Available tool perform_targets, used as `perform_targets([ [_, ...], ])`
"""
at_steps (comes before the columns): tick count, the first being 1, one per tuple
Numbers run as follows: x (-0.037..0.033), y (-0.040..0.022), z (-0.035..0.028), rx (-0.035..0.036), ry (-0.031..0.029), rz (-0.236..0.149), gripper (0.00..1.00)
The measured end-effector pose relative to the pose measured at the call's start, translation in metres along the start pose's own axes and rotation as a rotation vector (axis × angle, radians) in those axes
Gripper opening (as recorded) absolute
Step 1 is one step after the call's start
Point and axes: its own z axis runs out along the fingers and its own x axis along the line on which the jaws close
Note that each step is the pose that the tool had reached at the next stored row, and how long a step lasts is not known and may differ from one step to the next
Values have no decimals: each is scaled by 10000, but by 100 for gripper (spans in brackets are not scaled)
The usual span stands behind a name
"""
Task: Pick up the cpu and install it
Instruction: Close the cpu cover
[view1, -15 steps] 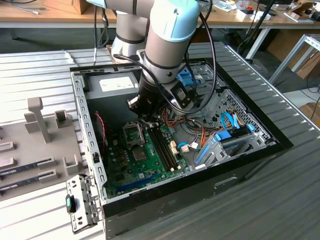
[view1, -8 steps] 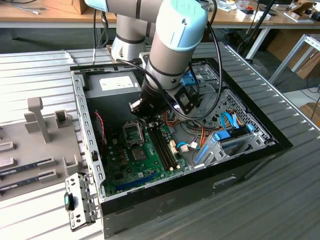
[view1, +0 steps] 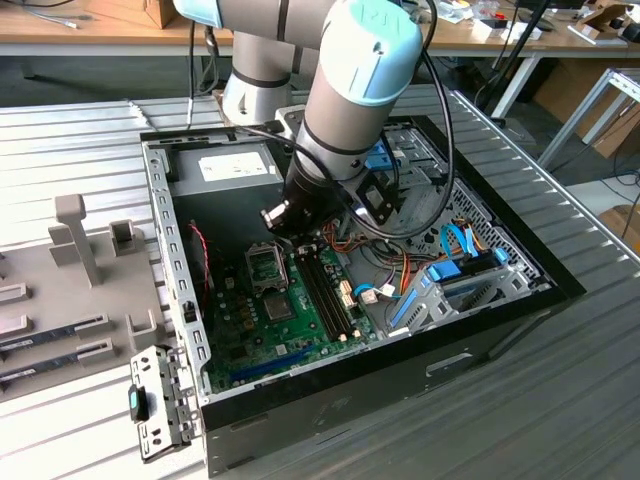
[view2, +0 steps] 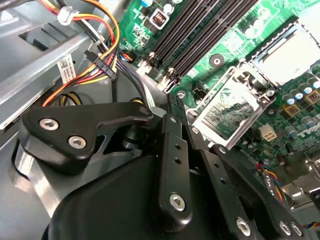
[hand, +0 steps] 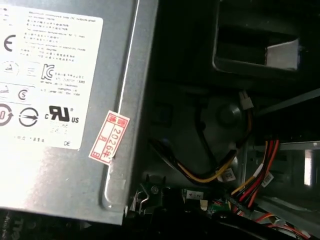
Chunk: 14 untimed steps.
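Even overhead light outside; glare on power supply label (hand: 47, 75); deep shadow beside it; gripper linkage (view2: 170, 165) sharp.

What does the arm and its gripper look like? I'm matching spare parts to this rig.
In the exterior view the arm has silver-grey tube sections with pale blue joint caps, and black cables loop alongside its wrist. In the second wrist view the gripper is matt black, built from flat linkage bars joined by round silver pins and screws.

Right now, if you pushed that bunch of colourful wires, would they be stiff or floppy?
Probably floppy: the colourful wires curve loosely. Thin, so likely light. One end joins a black plug, so they'd likely tug back.
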Motion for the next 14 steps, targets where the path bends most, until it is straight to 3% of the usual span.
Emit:
perform_targets([
  [7, -14, -2, 4, -43, 50, -328, 11],
  [14, -16, -4, 15, -72, 161, -1012, 11],
])
